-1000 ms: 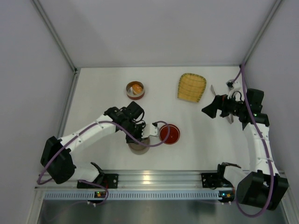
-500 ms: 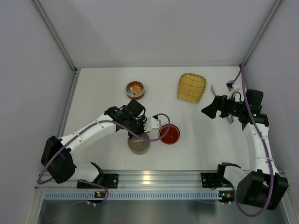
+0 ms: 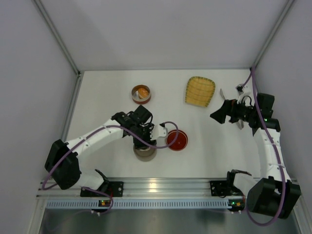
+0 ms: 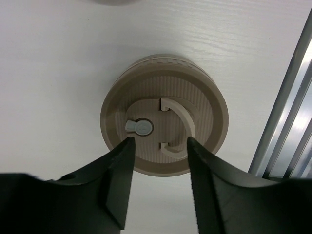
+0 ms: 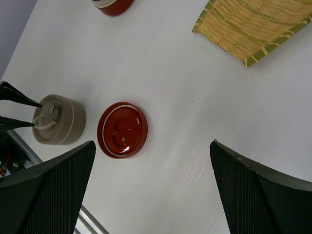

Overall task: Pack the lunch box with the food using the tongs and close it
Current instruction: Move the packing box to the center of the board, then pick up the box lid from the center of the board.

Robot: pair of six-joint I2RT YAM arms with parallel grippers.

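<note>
Currently our left gripper (image 4: 159,142) hangs half-open (empty) directly above the lid (image 4: 195,97); right gripper (image 5: 152,146), wide, stands well apart.

The tabletop (image 3: 107,97) was white with a faint wood grain. The taupe lid (image 4: 164,114) carried fine ribbing. The red lid (image 5: 122,129) had a thin pale ring near its edge. The woven tray (image 5: 253,24) was yellow, crossed by green strands. The chunk (image 3: 143,91) in the red-walled tin (image 3: 132,92) was orange. The left tool (image 4: 159,144) and right tool (image 5: 151,144) were black, the arms (image 3: 92,136) white, their cables (image 3: 168,128) purple.
</note>
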